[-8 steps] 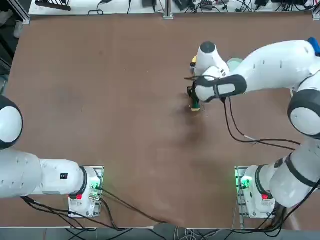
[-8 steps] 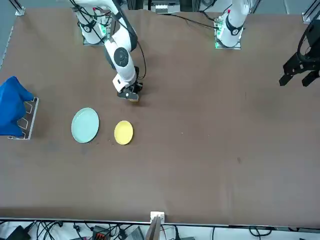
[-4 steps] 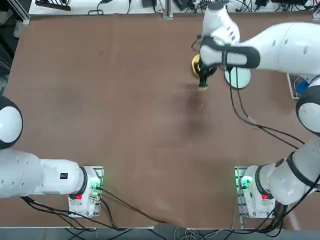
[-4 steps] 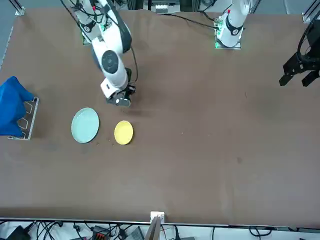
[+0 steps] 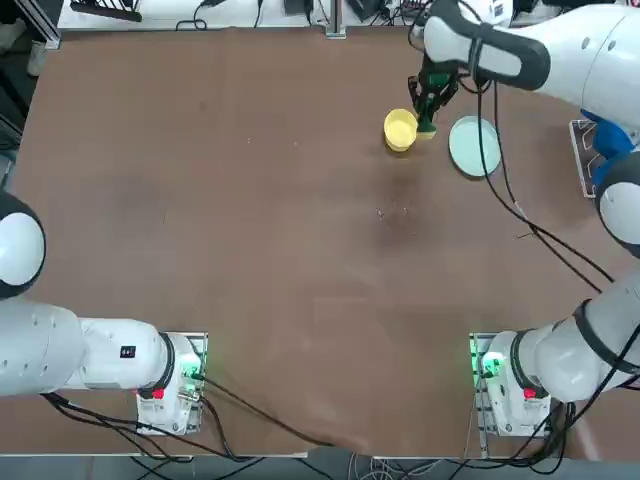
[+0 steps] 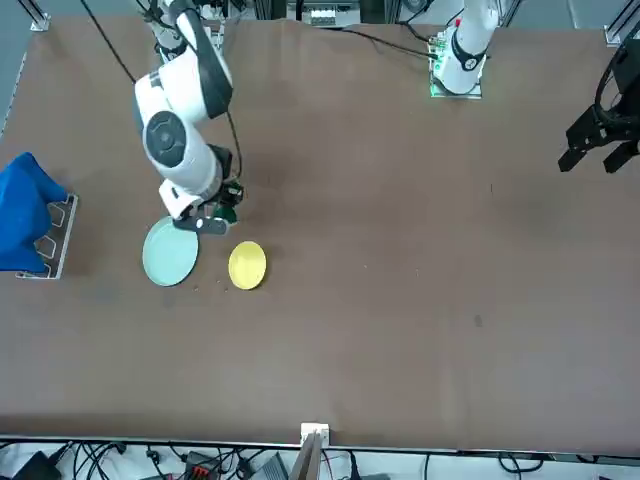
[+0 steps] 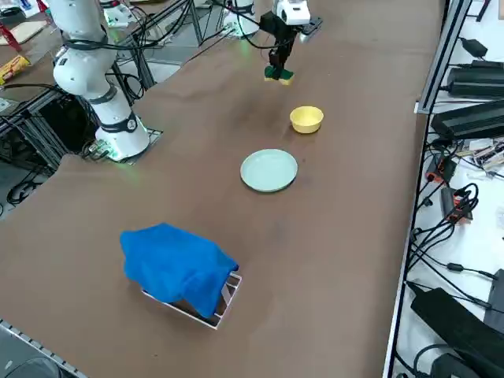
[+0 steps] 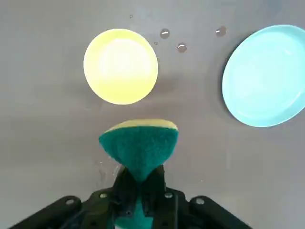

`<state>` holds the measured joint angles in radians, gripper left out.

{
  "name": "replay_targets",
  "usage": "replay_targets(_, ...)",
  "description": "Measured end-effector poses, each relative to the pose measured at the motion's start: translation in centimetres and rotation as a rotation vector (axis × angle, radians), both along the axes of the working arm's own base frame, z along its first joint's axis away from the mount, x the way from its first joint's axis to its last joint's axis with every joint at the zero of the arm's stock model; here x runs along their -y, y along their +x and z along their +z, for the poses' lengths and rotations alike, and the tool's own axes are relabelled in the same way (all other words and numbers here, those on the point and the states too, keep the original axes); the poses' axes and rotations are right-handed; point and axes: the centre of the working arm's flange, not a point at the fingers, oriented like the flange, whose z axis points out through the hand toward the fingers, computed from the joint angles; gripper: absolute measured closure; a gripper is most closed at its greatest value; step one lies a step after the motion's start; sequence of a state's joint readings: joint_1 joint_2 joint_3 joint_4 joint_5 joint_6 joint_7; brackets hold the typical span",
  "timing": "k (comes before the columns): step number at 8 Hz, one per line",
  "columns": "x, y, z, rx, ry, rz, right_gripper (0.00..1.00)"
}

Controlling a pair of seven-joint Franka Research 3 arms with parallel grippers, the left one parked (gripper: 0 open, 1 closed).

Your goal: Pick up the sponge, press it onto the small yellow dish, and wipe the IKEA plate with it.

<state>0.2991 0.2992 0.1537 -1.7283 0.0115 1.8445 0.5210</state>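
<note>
Aloft, right pincer (image 8: 138,191) clamps sponge (image 8: 138,147); no writing legible.

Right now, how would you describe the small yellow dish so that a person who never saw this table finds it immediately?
On the brown table, look at the far side from the arm bases, where the right gripper holds the sponge in the air. Two round dishes lie close by. The small yellow dish is the bright, deeper, smaller one; its neighbour, the IKEA plate, is pale mint and flatter.
</note>
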Motion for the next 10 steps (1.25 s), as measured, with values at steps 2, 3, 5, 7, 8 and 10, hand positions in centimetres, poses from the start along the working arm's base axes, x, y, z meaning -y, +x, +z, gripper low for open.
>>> replay_targets(2, -0.3, 2.0, -0.3, -0.051, 0.000, 0.039, 0.91)
replay_targets(3, -0.4, 3.2, -0.8, -0.069, 0.005, 0.055, 0.91)
replay_targets(5, 0.6, 5.7, -1.6, -0.078, 0.025, 0.078, 0.91)
replay_targets(7, 2.2, 7.5, -2.8, -0.086, 0.041, 0.090, 0.91)
replay_targets(8, 2.4, 7.9, -3.5, -0.093, 0.045, 0.100, 0.91)
replay_targets(10, 2.6, 8.7, -5.0, -0.108, 0.053, 0.118, 0.91)
